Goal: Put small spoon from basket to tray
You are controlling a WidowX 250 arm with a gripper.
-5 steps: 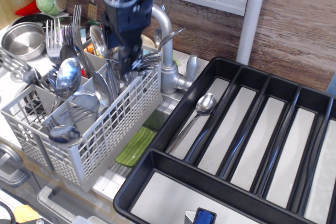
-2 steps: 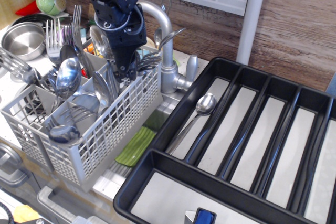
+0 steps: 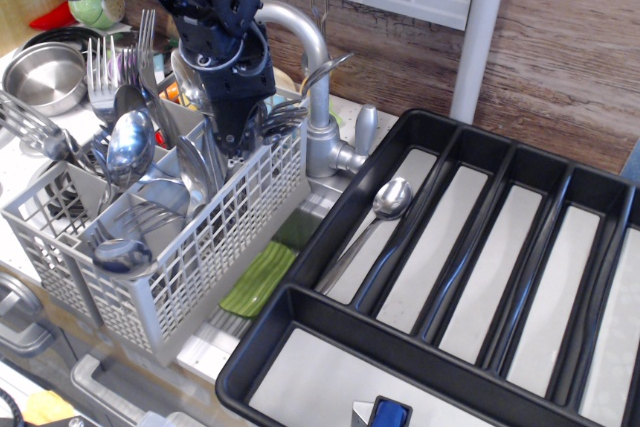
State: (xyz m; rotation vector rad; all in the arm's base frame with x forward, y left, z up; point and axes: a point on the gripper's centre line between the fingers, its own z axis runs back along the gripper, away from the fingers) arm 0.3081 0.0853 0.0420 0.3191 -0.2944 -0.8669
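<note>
A kitchen, seen at the sink: a curved steel faucet (image 3: pixel 312 77) rises by a grey cutlery basket (image 3: pixel 190 247) crowded with spoons and forks, a round steel pot (image 3: pixel 42 75) stands at the far left, a black cutlery tray (image 3: pixel 330 222) lies alongside, and wood-look panelling (image 3: pixel 560 37) backs the counter

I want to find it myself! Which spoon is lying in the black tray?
Find the big black tray on the right. In its leftmost long slot lies one shiny spoon, bowl toward the tap. It lies alone; the other spoons stand in the grey basket.
</note>
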